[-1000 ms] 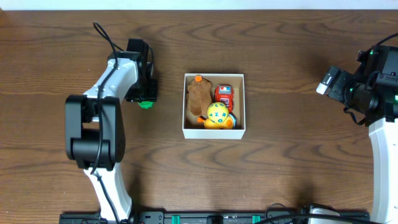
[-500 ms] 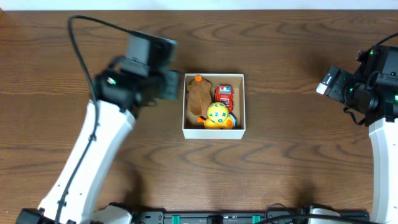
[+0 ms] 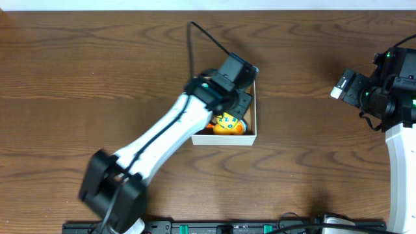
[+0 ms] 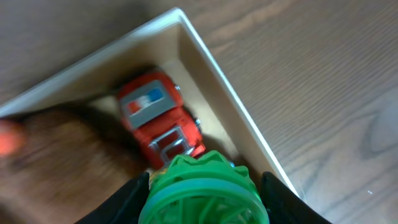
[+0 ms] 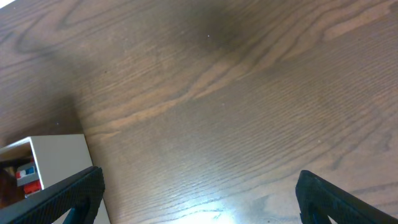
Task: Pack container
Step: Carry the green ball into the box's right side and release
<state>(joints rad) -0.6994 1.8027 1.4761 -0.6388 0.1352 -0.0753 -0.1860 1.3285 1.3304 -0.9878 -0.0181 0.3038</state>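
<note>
Gripping one green toy (image 4: 205, 186), left gripper (image 4: 205, 200) hangs over container (image 3: 224, 139); perhaps four toys (image 3: 226, 123) inside; right gripper (image 5: 199, 193) gapes empty.

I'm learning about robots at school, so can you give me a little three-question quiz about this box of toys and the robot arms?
1. True or false: the left gripper holds a green toy over the container.
2. Pick one: what colour is the toy truck lying in the container's corner? A yellow, B red, C black.
3. Fill the gap: the right gripper, over the bare table, is ____ (open or shut).

Key: 1 true; 2 B; 3 open.
</note>
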